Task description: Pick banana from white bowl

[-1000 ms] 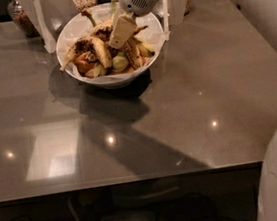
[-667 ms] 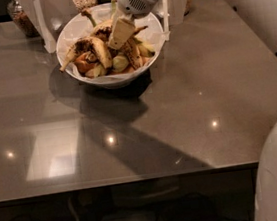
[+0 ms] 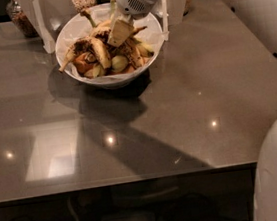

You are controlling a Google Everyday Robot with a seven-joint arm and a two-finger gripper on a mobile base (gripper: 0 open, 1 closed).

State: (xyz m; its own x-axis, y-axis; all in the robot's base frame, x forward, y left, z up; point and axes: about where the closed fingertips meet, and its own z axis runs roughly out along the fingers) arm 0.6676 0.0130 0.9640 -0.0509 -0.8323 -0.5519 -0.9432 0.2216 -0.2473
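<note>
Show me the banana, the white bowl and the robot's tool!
banana [image 3: 96, 47]: camera view, its dark-spotted curved middle.
white bowl [image 3: 116, 79]: camera view, front outer wall.
tool [image 3: 119, 33]: camera view, its tip, low inside the white bowl.

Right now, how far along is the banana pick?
Done: the approach. The gripper sits low inside the bowl, on the heap of fruit right of the banana. In hand: the grasp, though no grip on the banana can be confirmed. Left: the lift. The banana lies in the bowl, not raised clear of the rim.
</note>
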